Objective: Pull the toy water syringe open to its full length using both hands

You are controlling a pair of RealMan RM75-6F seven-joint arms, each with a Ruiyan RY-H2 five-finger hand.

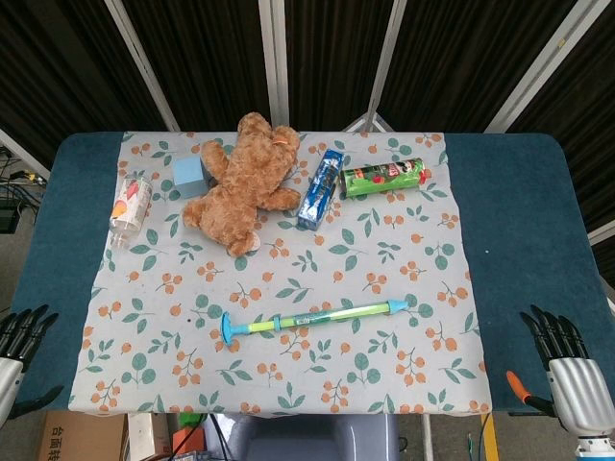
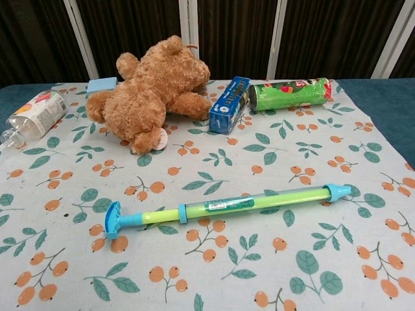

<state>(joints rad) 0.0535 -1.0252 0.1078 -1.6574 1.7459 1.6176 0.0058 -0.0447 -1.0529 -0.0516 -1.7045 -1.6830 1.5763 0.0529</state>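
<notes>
At the near corners of the worktop [image 1: 519,221] we saw our two hands, both holding nothing. The left hand [image 1: 19,336] hung off the near left edge with its dark fingers apart and pointing up; the right hand [image 1: 562,351] sat at the near right edge, fingers likewise spread.

Between them, well apart from both, the toy water syringe [image 2: 224,207] lay flat on the leaf-and-berry cloth [image 2: 272,162] in the near middle of the worktop. It had a clear green-yellow barrel with a label strip along it, a blue nozzle cap at its right end and a blue T-shaped plunger handle [image 2: 114,219] at its left. A short length of the plunger rod showed between the handle and a blue collar.

Farther back lay a brown teddy bear [image 2: 152,91], a blue box [image 2: 229,104] just right of it, and a green chip can [image 2: 290,93] on its side. At the far left a plastic bottle [image 2: 35,115] lay down, with a pale blue block [image 2: 102,84] behind the bear.
</notes>
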